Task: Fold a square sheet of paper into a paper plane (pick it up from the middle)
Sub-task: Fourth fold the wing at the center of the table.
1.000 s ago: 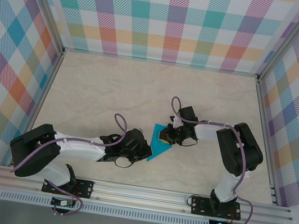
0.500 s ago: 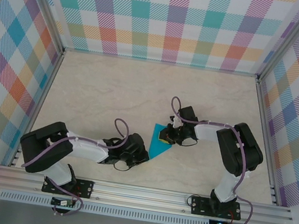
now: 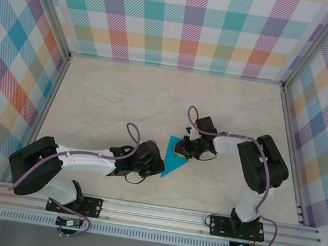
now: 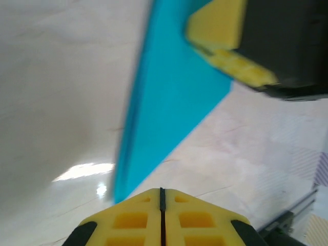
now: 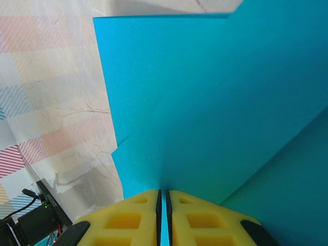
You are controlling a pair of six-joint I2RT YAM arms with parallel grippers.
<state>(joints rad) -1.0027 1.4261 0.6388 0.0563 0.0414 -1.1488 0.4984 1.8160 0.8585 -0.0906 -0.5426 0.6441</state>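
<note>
Paper (image 3: 170, 164) on table (image 3: 124, 98) sits under right end effector (image 5: 163, 196).

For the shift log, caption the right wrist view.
Right pincer slightly open on the creased teal paper over the table.

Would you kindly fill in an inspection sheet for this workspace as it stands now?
Surface: pale marbled table, glossy.
Job's things: teal sheet of paper, folded into overlapping layers, tapering to a point.
Clutter: nothing seen.
Grippers: right gripper slightly open on top of the paper; left gripper shut beside the paper's point, not holding it.
Cables: purple cables run along both arms, off the paper.
Surroundings: checked walls, aluminium frame.
</note>
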